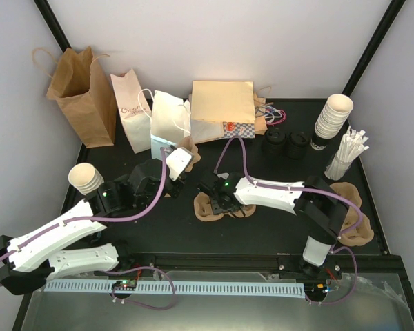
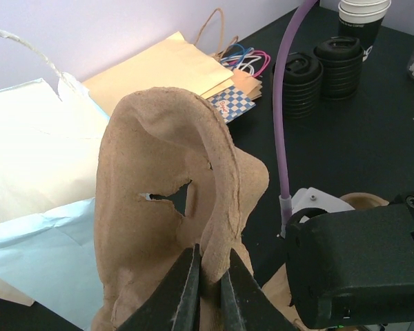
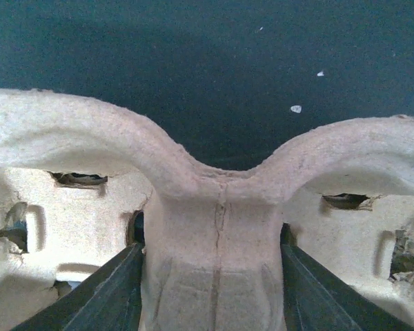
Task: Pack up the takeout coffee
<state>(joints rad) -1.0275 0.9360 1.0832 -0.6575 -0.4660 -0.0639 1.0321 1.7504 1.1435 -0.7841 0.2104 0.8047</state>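
The takeout coffee is out of view. My left gripper point(image 2: 208, 254) point(image 1: 174, 164) is shut on the rim of a brown pulp cup carrier point(image 2: 152, 165) point(image 1: 187, 146). It holds the carrier upright in front of a white paper bag point(image 2: 27, 152) point(image 1: 169, 118). My right gripper point(image 3: 212, 255) point(image 1: 219, 196) is low over a second pulp carrier point(image 3: 214, 200) point(image 1: 208, 214) lying on the black table. Its fingers point(image 3: 117, 289) press against both sides of that carrier's middle post.
Along the back stand a brown bag point(image 1: 83, 96), a printed white bag point(image 1: 132, 110) and flat bags point(image 1: 222, 107). Black lid stacks point(image 1: 272, 146) point(image 1: 297, 145), a cup stack point(image 1: 333, 116), wrapped sticks point(image 1: 348, 152), more carriers point(image 1: 355, 214) and bare cups point(image 1: 85, 178) ring the arms.
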